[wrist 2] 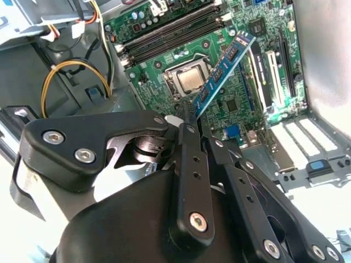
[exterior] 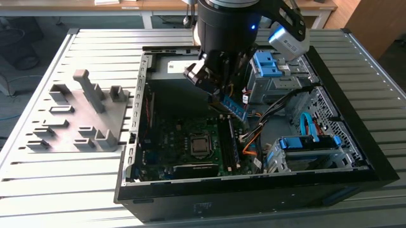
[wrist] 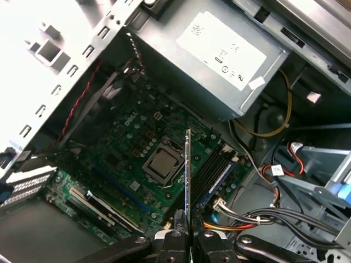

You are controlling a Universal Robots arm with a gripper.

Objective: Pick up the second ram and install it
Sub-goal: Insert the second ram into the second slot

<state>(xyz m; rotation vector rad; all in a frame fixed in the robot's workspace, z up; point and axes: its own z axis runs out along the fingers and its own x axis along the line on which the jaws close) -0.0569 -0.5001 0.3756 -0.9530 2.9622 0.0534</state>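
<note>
My gripper (exterior: pixel 214 93) hangs inside the open computer case (exterior: pixel 254 185), shut on the second ram (exterior: pixel 232 106). This is a thin blue-green stick with small chips. In the exterior view it slants down toward the view's right, above the green motherboard (exterior: pixel 184 142). In the second wrist view the ram (wrist 2: pixel 224 70) juts out from between the black fingers (wrist 2: pixel 186 118), over the board beside the CPU socket (wrist 2: pixel 189 80). In the first wrist view the ram (wrist: pixel 188 181) shows edge-on, clamped in the gripper (wrist: pixel 188 236). It hovers apart from the long memory slots (wrist: pixel 216 167).
A grey power supply (wrist: pixel 219 60) fills the case's far end. Loose orange, red and black cables (wrist: pixel 249 219) lie beside the slots. Blue-tabbed drive cages (exterior: pixel 307 142) stand at the exterior view's right. A grey fixture plate (exterior: pixel 82 116) with blocks lies on the table at its left.
</note>
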